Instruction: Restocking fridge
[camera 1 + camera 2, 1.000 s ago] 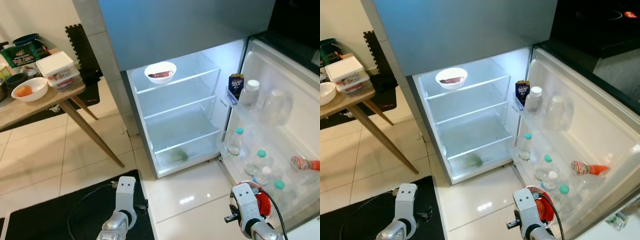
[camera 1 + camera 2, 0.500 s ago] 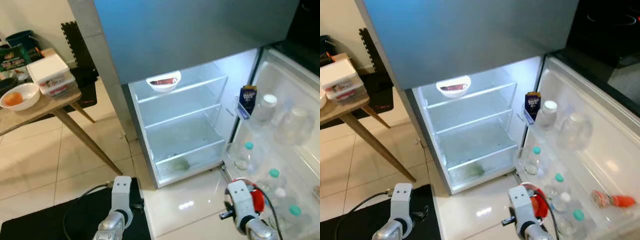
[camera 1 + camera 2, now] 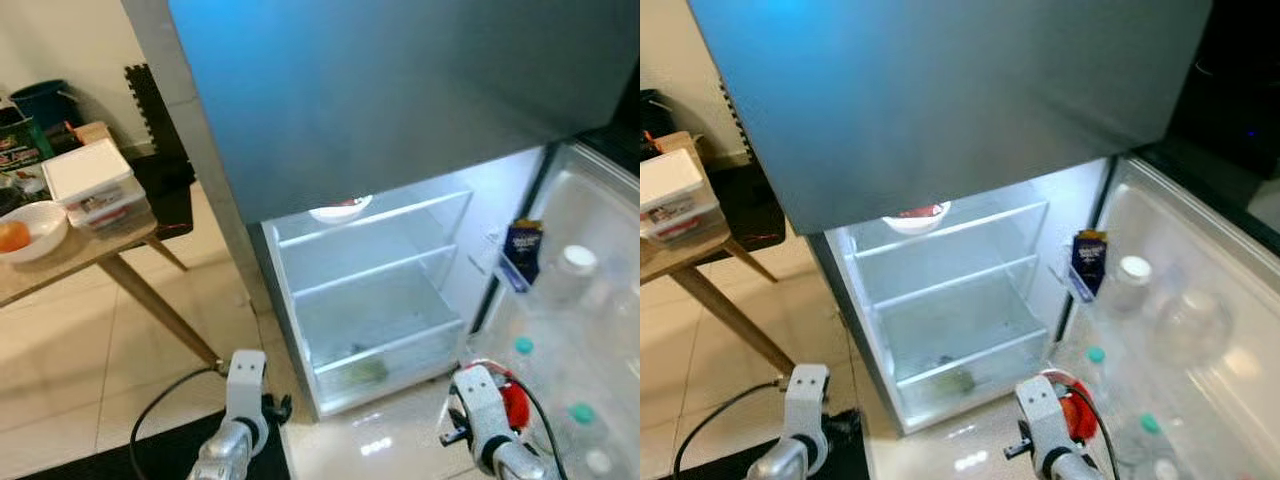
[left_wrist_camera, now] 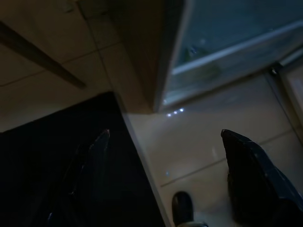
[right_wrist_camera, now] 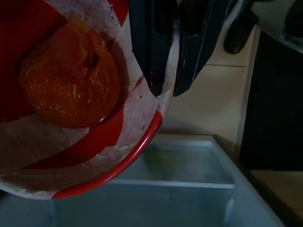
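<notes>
The fridge (image 3: 380, 290) stands open in front of me, its glass shelves lit. A white bowl (image 3: 340, 210) sits on the top shelf, half hidden under the closed upper door. My right gripper (image 5: 168, 90) is shut on the rim of a red-and-white bowl (image 5: 94, 156), which holds an orange fruit (image 5: 68, 85). That red bowl (image 3: 513, 402) hangs low beside my right arm (image 3: 478, 405), near the foot of the open door. My left gripper (image 4: 165, 134) is open above the floor, its fingers (image 4: 94, 161) spread wide, with nothing between them.
The fridge door (image 3: 590, 300) swings open on the right, carrying a dark carton (image 3: 522, 252) and several bottles. A wooden table (image 3: 70, 265) at the left bears a white bowl (image 3: 25, 232) and a lidded box (image 3: 92, 182). A black mat (image 4: 57, 179) lies underfoot.
The camera has moved closer to the fridge and tilted up, so the upper door looms larger. Both arms stay low, and the right gripper still holds the red bowl.
</notes>
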`<state>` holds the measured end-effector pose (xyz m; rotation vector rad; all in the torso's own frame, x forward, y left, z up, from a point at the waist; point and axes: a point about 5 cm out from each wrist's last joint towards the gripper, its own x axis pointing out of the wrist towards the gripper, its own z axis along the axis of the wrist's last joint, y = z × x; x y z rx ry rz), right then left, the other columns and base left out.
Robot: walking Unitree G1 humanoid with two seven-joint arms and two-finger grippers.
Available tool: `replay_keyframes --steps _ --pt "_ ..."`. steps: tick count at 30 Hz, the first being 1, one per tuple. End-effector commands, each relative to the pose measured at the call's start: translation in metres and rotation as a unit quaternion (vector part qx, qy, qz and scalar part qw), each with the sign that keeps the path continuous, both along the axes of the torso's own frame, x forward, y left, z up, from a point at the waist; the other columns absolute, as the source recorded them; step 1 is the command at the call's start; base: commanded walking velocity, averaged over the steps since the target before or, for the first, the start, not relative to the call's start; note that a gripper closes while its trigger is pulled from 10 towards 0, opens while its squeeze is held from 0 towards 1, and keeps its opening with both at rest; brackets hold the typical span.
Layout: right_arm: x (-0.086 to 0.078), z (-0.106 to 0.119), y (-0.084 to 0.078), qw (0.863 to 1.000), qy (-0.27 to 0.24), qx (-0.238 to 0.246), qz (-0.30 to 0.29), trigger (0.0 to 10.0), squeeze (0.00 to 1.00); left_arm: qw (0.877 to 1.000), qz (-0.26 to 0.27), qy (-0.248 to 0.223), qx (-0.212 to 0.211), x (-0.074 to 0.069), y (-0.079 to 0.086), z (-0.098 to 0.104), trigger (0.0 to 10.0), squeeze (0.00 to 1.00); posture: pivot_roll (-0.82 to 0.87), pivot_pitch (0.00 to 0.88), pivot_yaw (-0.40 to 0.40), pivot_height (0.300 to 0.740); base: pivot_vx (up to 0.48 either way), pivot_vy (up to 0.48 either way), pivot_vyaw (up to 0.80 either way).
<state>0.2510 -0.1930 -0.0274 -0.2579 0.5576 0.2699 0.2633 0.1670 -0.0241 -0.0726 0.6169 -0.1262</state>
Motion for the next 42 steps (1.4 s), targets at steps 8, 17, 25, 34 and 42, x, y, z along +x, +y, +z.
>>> replay_keyframes --steps 8,17,25,34,42 --pt "0.0009 0.0016 -0.0001 1.000 -0.006 0.020 -0.016 10.0 0.00 1.000 0.003 0.009 0.005 -0.0065 0.0036 -0.0045 10.0 0.00 -0.07 0.111 0.092 0.740 0.344 0.000 0.60" --pt "-0.0016 -0.0001 -0.0042 1.000 0.001 0.011 -0.015 10.0 0.00 1.000 0.005 0.010 0.015 -0.0090 0.0023 -0.0065 10.0 0.00 -0.07 0.116 0.086 0.740 0.167 0.000 0.00" --pt "-0.0016 -0.0003 -0.0050 1.000 0.003 0.005 -0.017 10.0 0.00 1.000 -0.003 0.009 0.015 -0.0099 0.0006 -0.0067 10.0 0.00 -0.07 0.120 0.083 0.740 0.000 0.000 0.00" --pt "-0.0012 0.0000 -0.0050 1.000 0.001 0.005 -0.019 10.0 0.00 1.000 0.002 0.007 0.012 -0.0097 0.0003 -0.0060 10.0 0.00 -0.07 0.124 0.083 0.740 0.000 0.000 0.00" --pt "-0.0017 -0.0001 -0.0057 1.000 0.000 0.005 -0.020 10.0 0.00 1.000 0.002 0.008 0.011 -0.0095 0.0003 -0.0060 10.0 0.00 -0.08 0.122 0.087 0.740 0.000 -0.259 0.00"
